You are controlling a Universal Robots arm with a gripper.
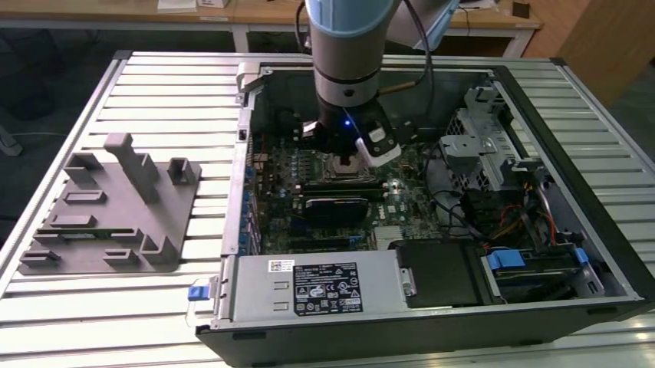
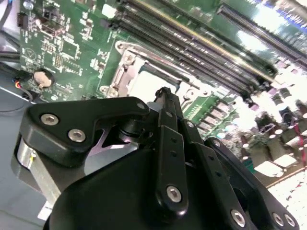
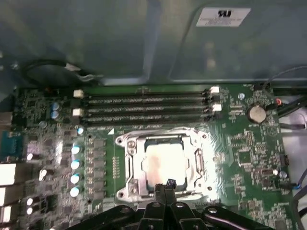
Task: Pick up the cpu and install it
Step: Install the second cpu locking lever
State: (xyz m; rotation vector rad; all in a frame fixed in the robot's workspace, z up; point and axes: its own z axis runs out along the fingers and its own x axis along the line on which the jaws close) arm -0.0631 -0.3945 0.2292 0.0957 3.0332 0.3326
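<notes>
- The gripper [image 3: 165, 188], black and built of bolted matte link plates, hung directly over the socket; in both wrist views its two slim fingertips met at a point with no gap, so the jaws were closed and held nothing.
- The cpu [image 3: 165, 163], a flat square with a pale, dull metal top, lay seated inside the socket [image 3: 125, 165], a square frame of bright stamped metal, just beyond the fingertips. In the second wrist view the cpu [image 2: 149, 86] showed as a pale flat patch within the same frame.
- Beyond the socket ran long, narrow black memory slots [image 3: 144, 108], parallel to one another, on the green motherboard [image 3: 244, 143], whose surface was crowded with small components and round-topped capacitors.
- A round silvery coin cell [image 3: 257, 113] sat near the end of the slots.
- In the exterior view the arm [image 1: 353, 46], a smooth grey cylinder, reached down into the open computer case [image 1: 573, 100] with its dark sheet-metal walls.
- On the exterior view's left, well apart from the case, a grey fixture [image 1: 107, 207] with blocky upright posts rested on the ribbed metal table [image 1: 164, 84].
</notes>
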